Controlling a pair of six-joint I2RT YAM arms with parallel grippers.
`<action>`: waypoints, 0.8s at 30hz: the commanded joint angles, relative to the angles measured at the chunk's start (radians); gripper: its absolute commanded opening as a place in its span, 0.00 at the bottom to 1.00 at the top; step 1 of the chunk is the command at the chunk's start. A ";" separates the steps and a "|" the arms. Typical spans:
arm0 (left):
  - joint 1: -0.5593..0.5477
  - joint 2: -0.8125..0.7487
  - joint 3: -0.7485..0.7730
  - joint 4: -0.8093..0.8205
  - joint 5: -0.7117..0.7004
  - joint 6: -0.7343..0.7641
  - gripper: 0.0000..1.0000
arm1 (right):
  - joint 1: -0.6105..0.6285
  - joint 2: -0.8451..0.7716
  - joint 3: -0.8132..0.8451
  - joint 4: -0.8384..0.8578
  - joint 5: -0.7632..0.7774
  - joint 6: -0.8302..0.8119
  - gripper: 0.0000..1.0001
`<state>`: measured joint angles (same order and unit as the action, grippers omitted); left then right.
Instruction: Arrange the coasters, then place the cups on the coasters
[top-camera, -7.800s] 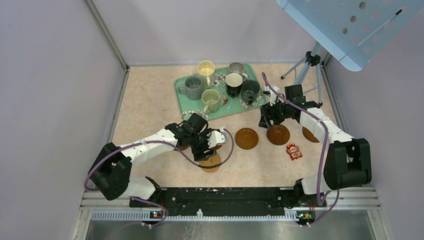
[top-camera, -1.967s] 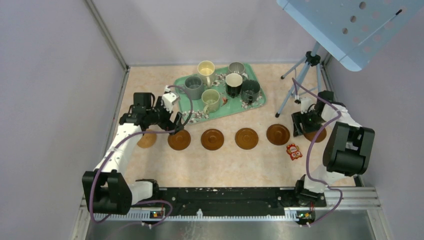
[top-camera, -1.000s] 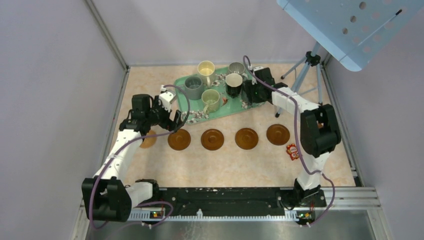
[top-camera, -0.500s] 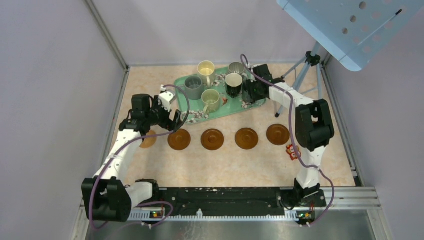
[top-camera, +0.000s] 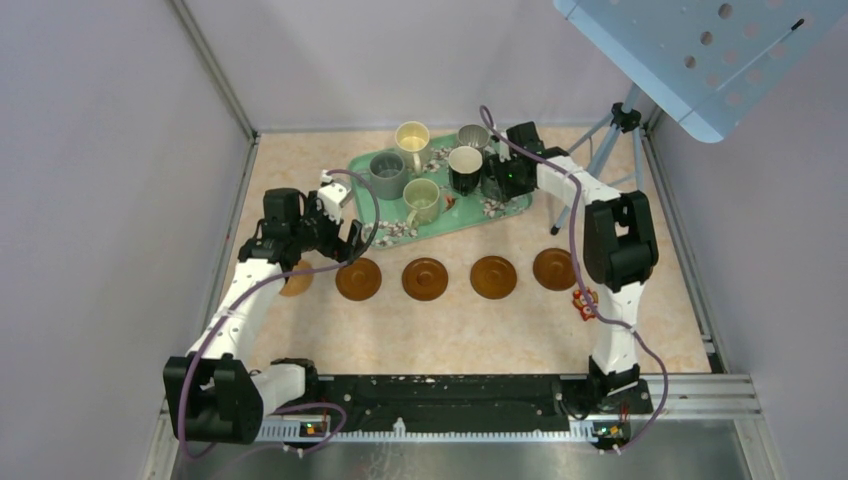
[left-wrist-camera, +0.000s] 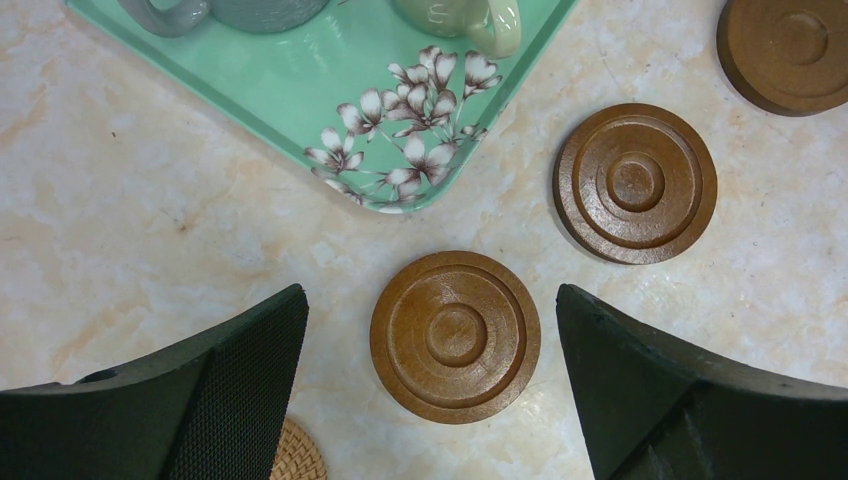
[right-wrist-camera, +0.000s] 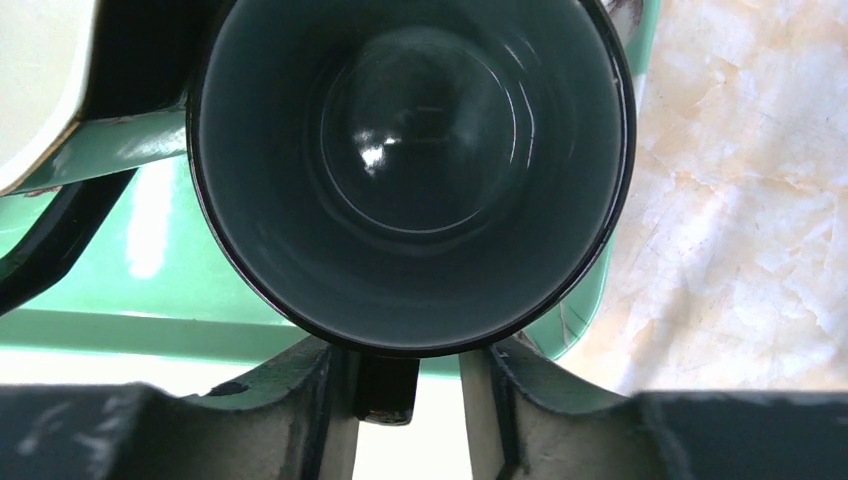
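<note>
You have a mint-green tray (top-camera: 366, 192) with white flower prints lying skewed at the far middle of the marbled beige tabletop (top-camera: 300, 170). From the left wrist, one flowered corner of it (left-wrist-camera: 300, 90) points toward you. From the right wrist, part of it shows around the dark mug. A small red patterned trinket (top-camera: 581, 302) lies on the tabletop at the right. A grey tripod (top-camera: 592, 150) stands in the far right corner, under a pale blue perforated panel (top-camera: 700, 50).

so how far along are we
Done: five coasters show in a row in front of the tray. In hand: the right gripper straddles the dark mug at its handle. To do: the mugs sit on the tray; no coaster has one yet.
</note>
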<state>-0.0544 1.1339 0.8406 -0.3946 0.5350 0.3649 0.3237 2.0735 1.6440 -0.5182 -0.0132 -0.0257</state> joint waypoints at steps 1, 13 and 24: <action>-0.002 -0.013 -0.010 0.031 0.023 -0.009 0.99 | -0.006 0.006 0.036 0.023 0.005 -0.016 0.34; -0.002 -0.020 -0.011 0.028 0.025 -0.009 0.99 | -0.013 -0.128 -0.003 0.043 -0.034 -0.095 0.00; -0.002 -0.022 -0.011 0.028 0.017 -0.013 0.99 | -0.034 -0.298 -0.056 0.037 -0.203 -0.192 0.00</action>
<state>-0.0544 1.1339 0.8402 -0.3946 0.5362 0.3649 0.3080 1.9217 1.5772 -0.5270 -0.0834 -0.1509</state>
